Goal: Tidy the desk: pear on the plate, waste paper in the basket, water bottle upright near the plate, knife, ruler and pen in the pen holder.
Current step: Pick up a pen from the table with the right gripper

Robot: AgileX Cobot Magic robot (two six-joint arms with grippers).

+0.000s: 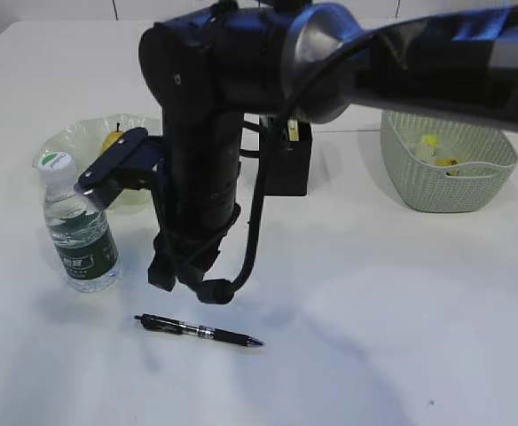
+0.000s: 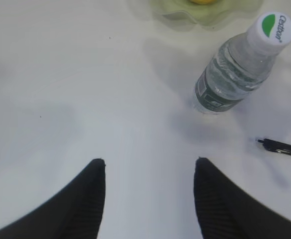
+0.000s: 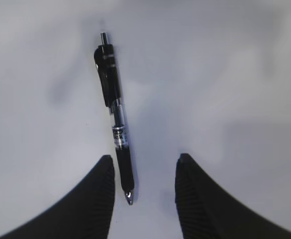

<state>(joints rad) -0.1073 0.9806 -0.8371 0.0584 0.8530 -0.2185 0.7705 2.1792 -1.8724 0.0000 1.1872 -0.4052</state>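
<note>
A black pen (image 1: 197, 330) lies on the white desk (image 1: 401, 311) in front. My right gripper (image 1: 188, 282) hangs open just above it. In the right wrist view the pen (image 3: 116, 119) has its tip between the open jaws (image 3: 145, 156), close to the left finger, not gripped. The water bottle (image 1: 82, 235) stands upright beside the pale green plate (image 1: 77, 138), which holds the pear (image 1: 113, 140). My left gripper (image 2: 149, 160) is open and empty over bare desk, short of the bottle (image 2: 235, 69). Yellow waste paper (image 1: 429, 142) lies in the basket (image 1: 445, 182). The ruler is not discernible.
The black pen holder (image 1: 286, 169) stands at the back middle, partly hidden by my right arm, with something yellow-green sticking out of it. The right arm blocks much of the middle of the exterior view. The plate's rim (image 2: 185, 17) and the pen's end (image 2: 280, 147) show in the left wrist view.
</note>
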